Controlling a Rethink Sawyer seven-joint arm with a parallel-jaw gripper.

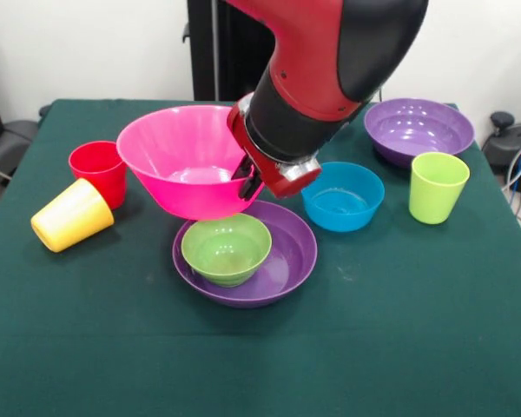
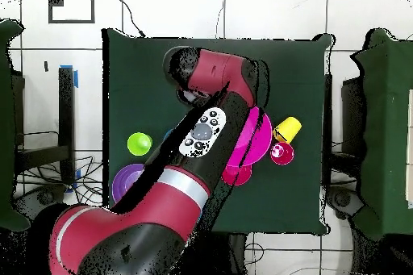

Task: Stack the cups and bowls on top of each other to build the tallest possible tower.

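Note:
My gripper is shut on the right rim of the large pink bowl and holds it tilted, just above and behind the shallow purple bowl. The small green bowl sits inside that purple bowl. The blue bowl stands to the right of it. The second purple bowl is at the back right, with the lime green cup in front of it. The red cup stands at the left, and the yellow cup lies on its side beside it. The blue cup and the small red bowl are hidden.
The green table fills the front view. In the overhead view my arm covers the table's middle; the pink bowl, yellow cup, red cup and lime cup show beside it.

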